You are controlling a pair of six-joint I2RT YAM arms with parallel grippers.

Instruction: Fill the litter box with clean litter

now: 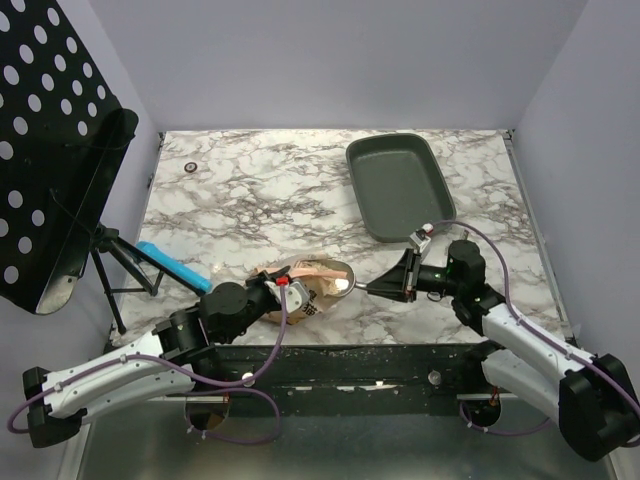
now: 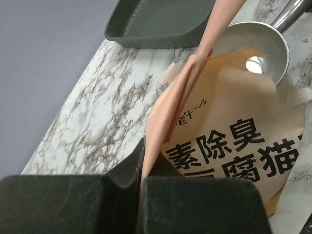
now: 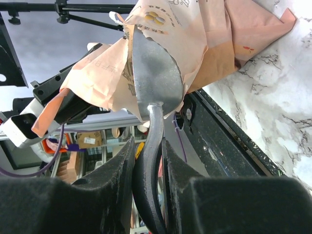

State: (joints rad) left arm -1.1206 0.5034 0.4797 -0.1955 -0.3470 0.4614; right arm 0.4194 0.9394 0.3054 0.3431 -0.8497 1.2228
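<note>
The dark grey litter box (image 1: 400, 185) (image 2: 161, 24) lies at the back right of the marble table, with nothing inside it. An orange-tan printed bag (image 1: 312, 283) (image 2: 229, 141) (image 3: 165, 34) sits near the front edge. My left gripper (image 1: 283, 290) (image 2: 141, 165) is shut on the bag's edge, holding its mouth up. My right gripper (image 1: 405, 275) (image 3: 148, 151) is shut on the handle of a metal scoop (image 1: 343, 282) (image 2: 263, 44) (image 3: 153, 68), whose bowl is at the bag's mouth. The clean litter is hidden.
A black perforated panel on a tripod (image 1: 50, 150) stands at the left, overhanging the table's left edge. A blue object (image 1: 172, 264) lies by the tripod's legs. A small dark ring (image 1: 191, 166) sits at the back left of the table.
</note>
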